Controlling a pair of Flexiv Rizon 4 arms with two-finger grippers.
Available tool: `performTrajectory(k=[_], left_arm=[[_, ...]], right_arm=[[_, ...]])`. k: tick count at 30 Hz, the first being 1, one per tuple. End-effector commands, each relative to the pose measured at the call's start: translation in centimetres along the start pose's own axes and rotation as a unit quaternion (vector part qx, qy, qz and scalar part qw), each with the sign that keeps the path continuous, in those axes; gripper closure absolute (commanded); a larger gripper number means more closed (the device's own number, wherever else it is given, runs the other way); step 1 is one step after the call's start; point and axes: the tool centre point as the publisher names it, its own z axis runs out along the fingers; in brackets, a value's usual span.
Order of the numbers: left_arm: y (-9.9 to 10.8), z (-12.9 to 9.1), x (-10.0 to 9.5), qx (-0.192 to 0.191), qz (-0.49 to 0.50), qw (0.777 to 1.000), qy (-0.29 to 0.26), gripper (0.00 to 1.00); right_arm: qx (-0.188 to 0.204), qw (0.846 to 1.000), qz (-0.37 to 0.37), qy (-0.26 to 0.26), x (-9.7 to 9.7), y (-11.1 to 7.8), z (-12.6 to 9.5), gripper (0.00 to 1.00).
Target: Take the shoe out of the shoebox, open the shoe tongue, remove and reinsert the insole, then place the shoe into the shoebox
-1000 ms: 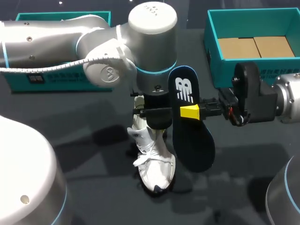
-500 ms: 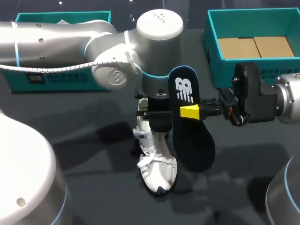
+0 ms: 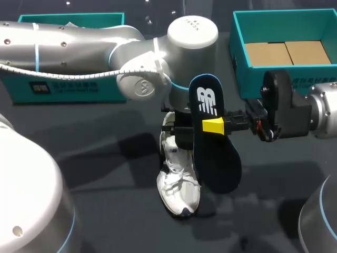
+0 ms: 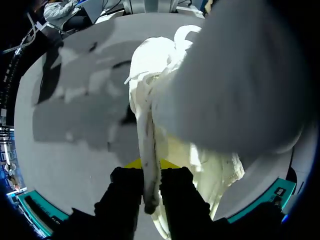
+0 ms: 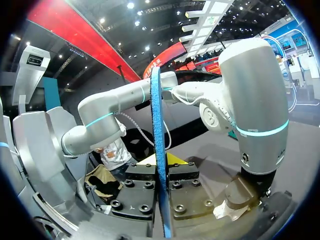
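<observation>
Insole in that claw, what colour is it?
Dark navy insole with a white logo; the head view shows it best.

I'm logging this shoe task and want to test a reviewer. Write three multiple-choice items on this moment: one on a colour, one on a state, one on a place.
1. What colour is the shoe? A white; B red; C black.
2. How is the left tool? A wide open; B shut on the shoe; C hidden from view.
3. Where is the insole? A inside the shoe; B in the right tool; C in the left tool.
Key: 1 A, upper and laces are white. 2 B, it pinches the shoe's edge from both sides. 3 B, that tool grips it at mid-length, beside the shoe.
</observation>
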Motion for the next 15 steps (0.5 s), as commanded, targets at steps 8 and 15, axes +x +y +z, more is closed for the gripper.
performTrajectory(k=[8, 15], left_arm=[[-0.1, -2.7, 0.6, -0.036, -0.008, 0.997, -0.07, 0.0], [-0.3, -9.3, 2.1, -0.058, -0.02, 0.972, -0.228, 0.0]], right_arm=[[0.0, 1.0, 0.0, -0.002, 0.1, -0.1, 0.1, 1.0], [0.0, 1.0, 0.0, -0.002, 0.1, -0.1, 0.1, 1.0]])
